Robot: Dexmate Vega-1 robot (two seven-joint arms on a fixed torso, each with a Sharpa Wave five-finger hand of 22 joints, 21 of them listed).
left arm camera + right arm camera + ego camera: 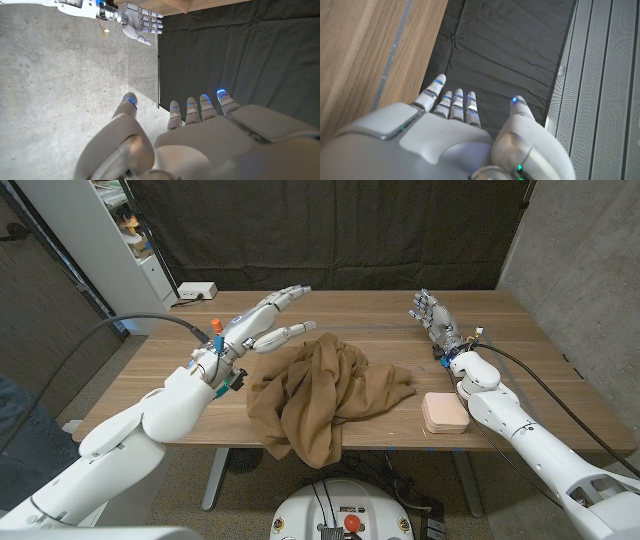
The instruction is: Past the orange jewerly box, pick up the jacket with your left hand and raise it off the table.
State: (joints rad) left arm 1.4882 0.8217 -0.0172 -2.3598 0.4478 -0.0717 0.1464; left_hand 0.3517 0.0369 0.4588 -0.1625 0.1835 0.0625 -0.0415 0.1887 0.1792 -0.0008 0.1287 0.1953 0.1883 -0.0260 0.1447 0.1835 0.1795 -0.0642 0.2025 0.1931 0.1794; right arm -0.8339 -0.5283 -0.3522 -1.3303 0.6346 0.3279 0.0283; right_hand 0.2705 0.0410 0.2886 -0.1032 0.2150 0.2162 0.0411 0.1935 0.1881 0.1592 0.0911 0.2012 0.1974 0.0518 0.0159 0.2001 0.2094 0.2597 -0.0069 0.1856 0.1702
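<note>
Left hand (pixel 268 323) hovers above the wooden worktop (pixel 370 310), its fingers spread apart and stretched toward the far edge, with nothing in its grasp. It sits just beside the far left edge of the crumpled tan-brown fabric jacket (pixel 325 395), without touching the cloth as far as the head view shows. In the left wrist view the same hand (pixel 200 135) shows its white back with blue-lit fingertips (pixel 220 95) pointing at a dark curtain and a grey concrete wall.

That jacket lies heaped in the middle of the worktop, one fold spilling over the near edge. To its right, close to the near edge and just beside the cloth, sits a small square peach-orange jewelry box (pixel 444 412).

Over on the other side, the right hand (pixel 430 315) is raised near the far right part of the worktop, fingers extended and apart, holding nothing, well apart from the jacket. The right wrist view shows this hand (pixel 455 135) from behind, fingers straight, with the wood surface alongside. The left wrist view also catches it (pixel 137 22) by the worktop's edge.

A small white box (pixel 196 291) rests at the far left corner.
</note>
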